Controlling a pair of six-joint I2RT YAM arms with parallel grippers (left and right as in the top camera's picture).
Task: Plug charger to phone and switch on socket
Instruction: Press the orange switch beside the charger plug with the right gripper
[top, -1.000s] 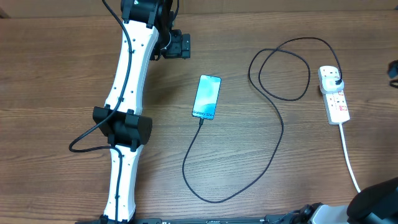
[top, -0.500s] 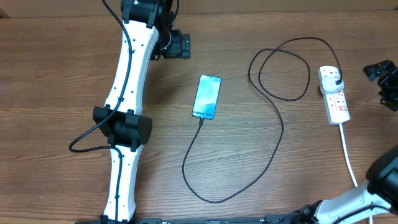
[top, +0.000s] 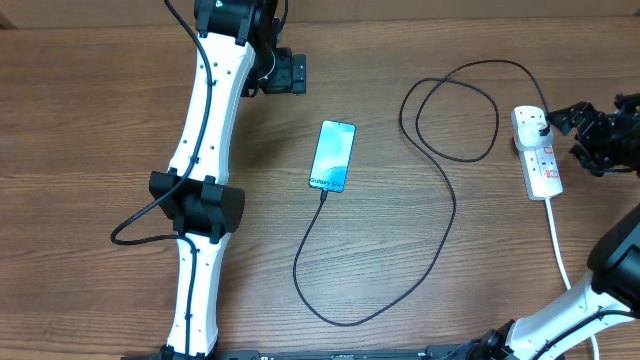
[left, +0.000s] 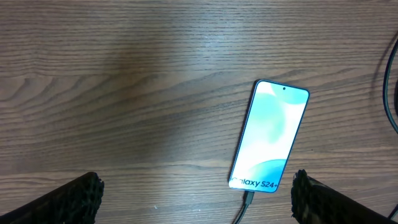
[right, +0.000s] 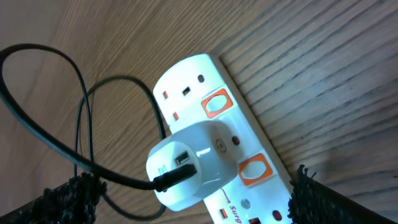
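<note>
The phone (top: 333, 156) lies near the table's middle with its light-blue screen lit; it also shows in the left wrist view (left: 271, 135). The black charger cable (top: 440, 235) is plugged into the phone's near end (left: 247, 200) and loops right to a white adapter (right: 189, 163) seated in the white socket strip (top: 540, 162). The strip's orange switches (right: 216, 104) show in the right wrist view. My right gripper (top: 585, 128) is open, just right of the strip's far end, with the adapter still ahead of its fingertips (right: 193, 199). My left gripper (top: 290, 72) is open and empty, beyond the phone (left: 193, 199).
The strip's thick white cord (top: 562, 255) runs toward the front right edge. My left arm (top: 205, 180) stretches along the table's left side with a black cable loop beside it. Part of the right arm (top: 610, 260) covers the front right corner.
My right gripper has come in from the right edge and moved left, up to the socket strip. The left arm, phone and cable have not moved.
</note>
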